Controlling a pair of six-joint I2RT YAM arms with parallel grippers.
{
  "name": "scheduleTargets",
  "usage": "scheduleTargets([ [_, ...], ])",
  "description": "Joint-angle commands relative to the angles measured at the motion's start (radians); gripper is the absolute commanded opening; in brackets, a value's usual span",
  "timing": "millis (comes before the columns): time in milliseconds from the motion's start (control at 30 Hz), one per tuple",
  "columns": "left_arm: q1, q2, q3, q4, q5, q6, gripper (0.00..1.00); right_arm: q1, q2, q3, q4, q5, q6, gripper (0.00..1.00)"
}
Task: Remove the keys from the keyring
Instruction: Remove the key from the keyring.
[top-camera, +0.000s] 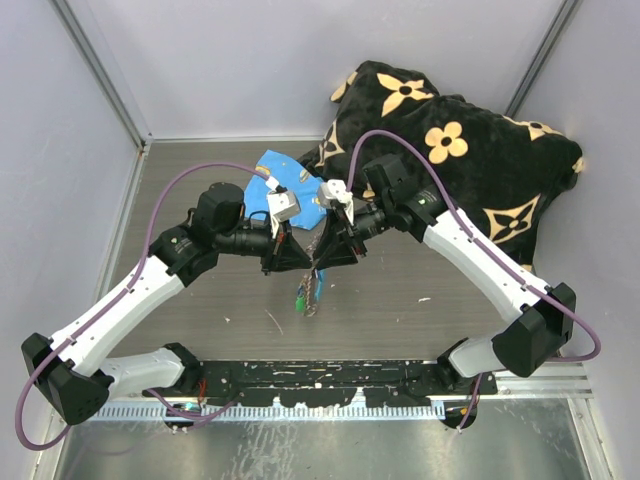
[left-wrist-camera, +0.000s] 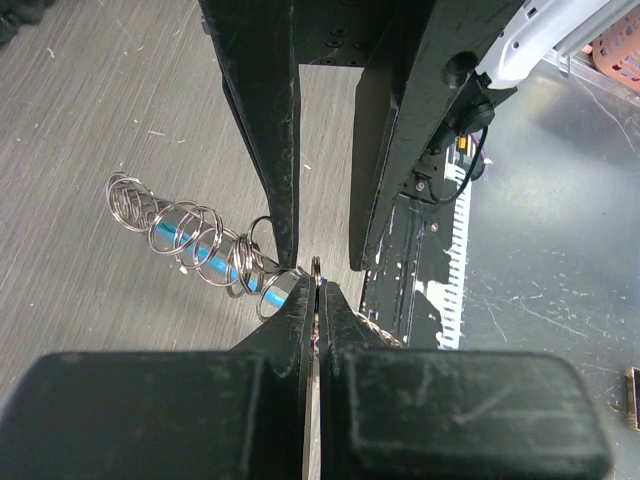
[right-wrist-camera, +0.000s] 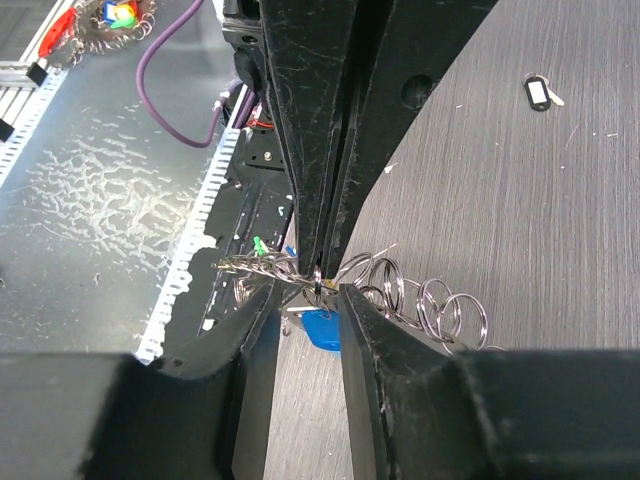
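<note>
**A:** Gripping one ring of the keyring (left-wrist-camera: 190, 235), the left gripper (left-wrist-camera: 315, 287) is clamped tight above the middle of the table (top-camera: 420, 300). Why hold it up there?

**B:** Probably so the keys (top-camera: 305, 296) hang free underneath. The right gripper (right-wrist-camera: 312, 296) straddles that same ring with its jaws narrowly parted, seemingly placed to work a key off.

**A:** Any writing?

**B:** None legible, only flower and star motifs on the black cushion (top-camera: 470, 160) in the far right corner. A loose tag (right-wrist-camera: 537, 92) is too small to read.

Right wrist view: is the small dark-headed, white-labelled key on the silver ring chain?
No, the small dark-headed key lies alone on the grey wood-grain table, apart from the silver ring chain.
</note>
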Motion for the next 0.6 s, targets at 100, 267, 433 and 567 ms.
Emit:
scheduleTargets([
  [100,0.001,-0.027,0.009,0.088,0.012,-0.017,0.00,0.014,-0.001,0.001,0.047,0.023,0.022,0.37],
  [267,0.002,-0.026,0.007,0.094,0.007,-0.024,0.00,0.027,0.004,0.001,0.054,0.033,0.030,0.28],
  [433,0.001,-0.028,0.005,0.094,0.002,-0.031,0.00,0.032,0.006,0.005,0.055,0.040,0.037,0.19],
  [567,0.001,-0.032,0.002,0.095,-0.007,-0.034,0.00,0.032,0.005,0.003,0.058,0.045,0.038,0.17],
])
